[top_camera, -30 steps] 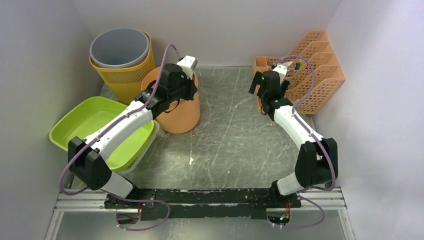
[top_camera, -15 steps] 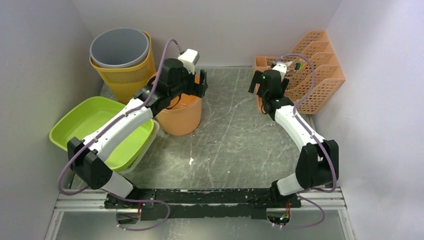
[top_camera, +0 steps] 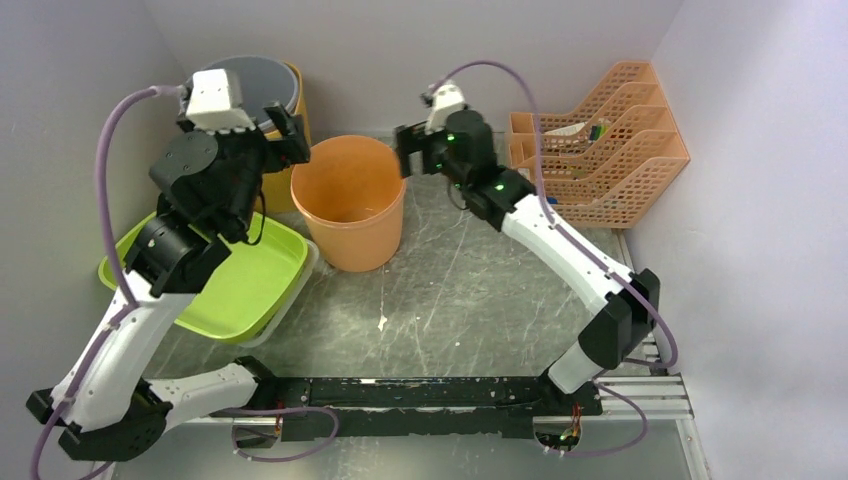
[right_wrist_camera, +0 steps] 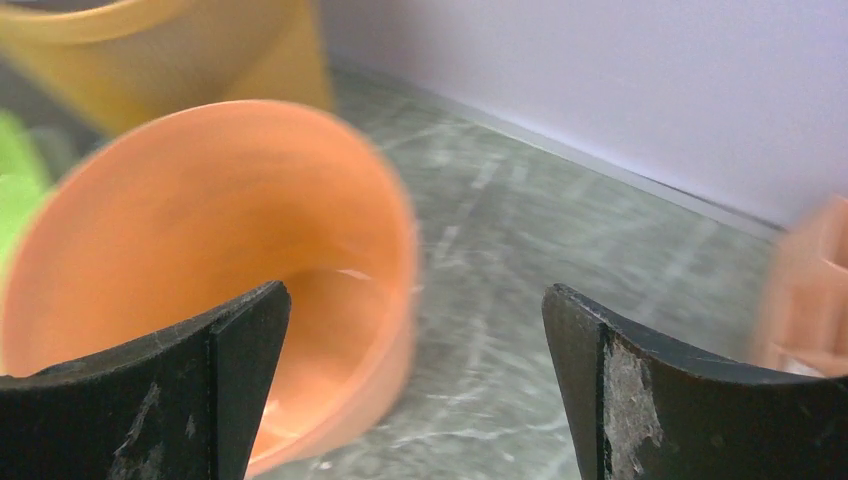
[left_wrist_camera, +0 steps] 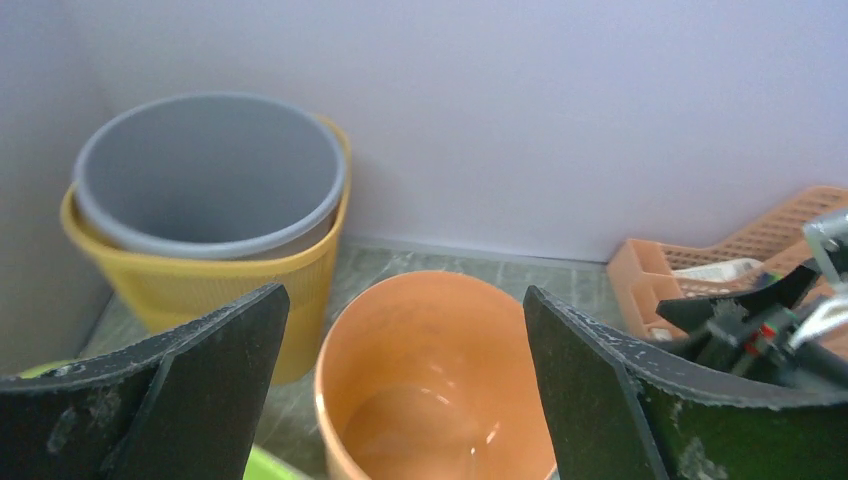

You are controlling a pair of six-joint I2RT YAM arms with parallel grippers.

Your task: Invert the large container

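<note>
Upright, the one orange bucket point(top_camera: 350, 225) stands mouth-up on the table point(top_camera: 480, 270) between two empty, wide-open grippers, left gripper point(left_wrist_camera: 400, 300) and right gripper point(right_wrist_camera: 415, 300), near two nested bins, grey bin point(left_wrist_camera: 210, 170) in yellow bin point(left_wrist_camera: 250, 290), one basin point(top_camera: 250, 280) and one rack point(top_camera: 610, 160).

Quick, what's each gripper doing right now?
Left gripper: open, holding nothing.
Right gripper: open, holding nothing.

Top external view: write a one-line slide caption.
Upright orange bucket, mouth up, sits between the open left gripper and open right gripper.
</note>
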